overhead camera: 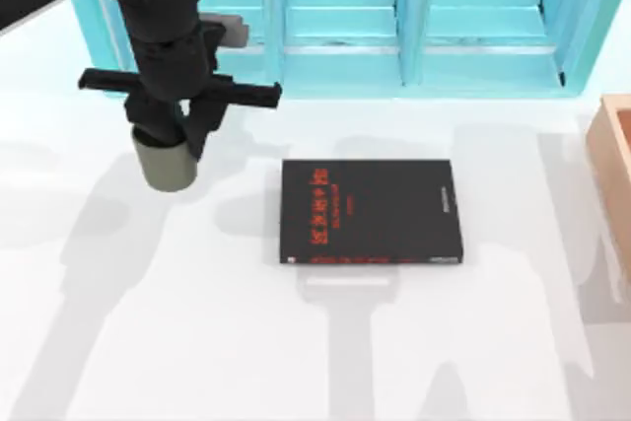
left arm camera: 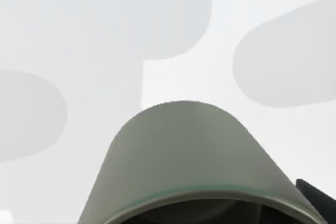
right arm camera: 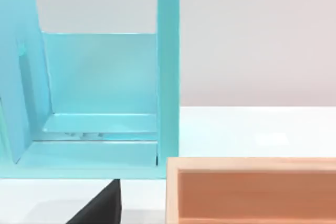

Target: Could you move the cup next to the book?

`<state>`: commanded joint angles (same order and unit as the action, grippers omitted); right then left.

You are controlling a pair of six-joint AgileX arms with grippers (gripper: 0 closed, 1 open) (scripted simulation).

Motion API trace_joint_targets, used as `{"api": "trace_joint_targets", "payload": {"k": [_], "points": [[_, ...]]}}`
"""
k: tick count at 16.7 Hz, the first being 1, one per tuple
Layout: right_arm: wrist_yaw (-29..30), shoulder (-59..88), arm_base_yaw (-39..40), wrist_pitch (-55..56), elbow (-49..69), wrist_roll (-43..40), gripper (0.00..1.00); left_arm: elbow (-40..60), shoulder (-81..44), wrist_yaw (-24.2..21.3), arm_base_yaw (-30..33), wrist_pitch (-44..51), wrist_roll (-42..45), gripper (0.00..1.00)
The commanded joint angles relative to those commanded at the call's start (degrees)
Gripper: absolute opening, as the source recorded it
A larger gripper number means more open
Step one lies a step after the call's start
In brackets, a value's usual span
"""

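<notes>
Olive-grey matte cylindrical cup (overhead camera: 166, 163) clamped in left gripper (overhead camera: 177, 135); carry level toward flat black red-lettered book (overhead camera: 370, 212), lower just beside, not onto cover.

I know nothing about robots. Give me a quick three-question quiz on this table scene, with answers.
1. True or false: the small olive-grey cylindrical cup stands on the flat black book with red lettering.
2. Which arm's pincer grips the cup?
3. The orange-brown wooden box sits at the table's: A) left edge B) right edge C) middle.

Key: 1 false, it is held apart, left of the book; 2 the left; 3 B.
</notes>
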<state>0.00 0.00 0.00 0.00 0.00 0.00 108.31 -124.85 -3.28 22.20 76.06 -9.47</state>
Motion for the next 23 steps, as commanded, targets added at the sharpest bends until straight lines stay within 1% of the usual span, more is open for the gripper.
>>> {"api": "trace_joint_targets", "payload": {"k": [3, 6, 14, 20, 23], "points": [[0.00, 0.00, 0.00, 0.00, 0.00, 0.00, 1.00, 3.85, -0.59, 0.23, 4.25, 0.35, -11.36, 0.00], [0.00, 0.00, 0.00, 0.00, 0.00, 0.00, 1.00, 6.18, -0.65, 0.56, 6.75, 0.32, -17.29, 0.00], [0.00, 0.00, 0.00, 0.00, 0.00, 0.00, 1.00, 5.40, -0.56, 0.51, 6.77, -0.72, -18.02, 0.00], [0.00, 0.00, 0.00, 0.00, 0.00, 0.00, 1.00, -4.73, -1.15, 0.49, 6.44, -11.57, -17.30, 0.00], [0.00, 0.00, 0.00, 0.00, 0.00, 0.00, 1.00, -7.07, -1.30, 0.57, 6.21, -13.98, -17.28, 0.00]]}}
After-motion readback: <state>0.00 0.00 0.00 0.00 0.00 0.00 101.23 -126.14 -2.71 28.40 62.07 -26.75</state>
